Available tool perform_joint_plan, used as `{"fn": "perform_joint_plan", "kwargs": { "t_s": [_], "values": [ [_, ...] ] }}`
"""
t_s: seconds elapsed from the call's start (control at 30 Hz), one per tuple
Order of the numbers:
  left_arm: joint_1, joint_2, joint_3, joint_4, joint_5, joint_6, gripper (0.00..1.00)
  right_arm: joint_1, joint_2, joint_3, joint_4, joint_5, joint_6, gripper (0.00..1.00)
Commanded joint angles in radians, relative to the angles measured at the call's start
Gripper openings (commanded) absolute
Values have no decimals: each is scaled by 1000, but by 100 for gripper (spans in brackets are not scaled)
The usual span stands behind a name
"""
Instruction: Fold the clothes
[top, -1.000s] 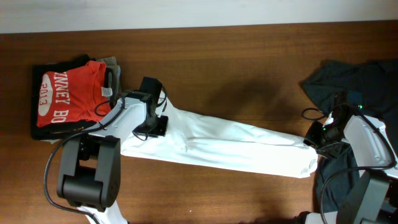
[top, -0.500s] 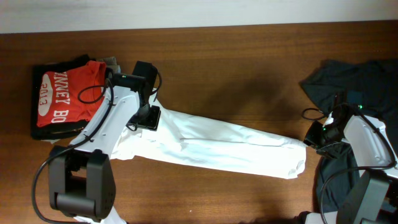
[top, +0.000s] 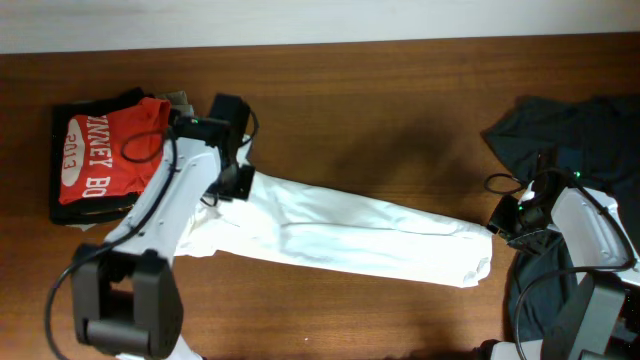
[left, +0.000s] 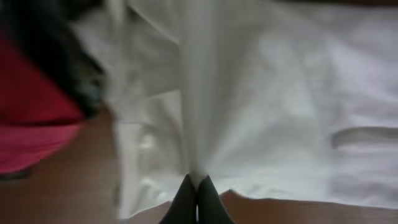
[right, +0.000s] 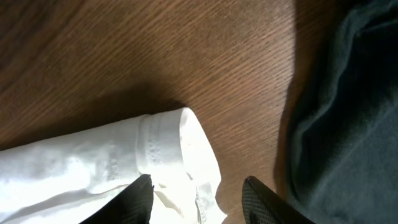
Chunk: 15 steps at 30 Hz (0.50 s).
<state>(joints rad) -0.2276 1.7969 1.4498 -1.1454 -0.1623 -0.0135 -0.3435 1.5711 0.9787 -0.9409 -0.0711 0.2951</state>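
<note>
At the left gripper (left: 196, 193), blurred white T-shirt (left: 261, 93) cloth is pinched.

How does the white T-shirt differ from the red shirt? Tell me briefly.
The white T-shirt is plain; the red shirt carries white lettering. The white T-shirt lies stretched long across the table; the red shirt sits folded on a dark stack. The left gripper is shut on the white T-shirt; no gripper holds the red shirt. Both rest over the same wooden table.
</note>
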Motion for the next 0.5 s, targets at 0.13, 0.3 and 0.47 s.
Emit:
{"fn": "perform_joint_plan", "kwargs": {
  "t_s": [0.13,0.3,0.47],
  "values": [
    [6,-47,-21,-107,-63,2,2,-44,32,-40,59,-34,16,56],
    [5,-47,-77,-42,11,-1,4,-43,70,-99,154,-157,-59,61],
    [-52,-47,-77,135,298,11,0,-43,70,-102,152,-158,-58,61]
  ]
}}
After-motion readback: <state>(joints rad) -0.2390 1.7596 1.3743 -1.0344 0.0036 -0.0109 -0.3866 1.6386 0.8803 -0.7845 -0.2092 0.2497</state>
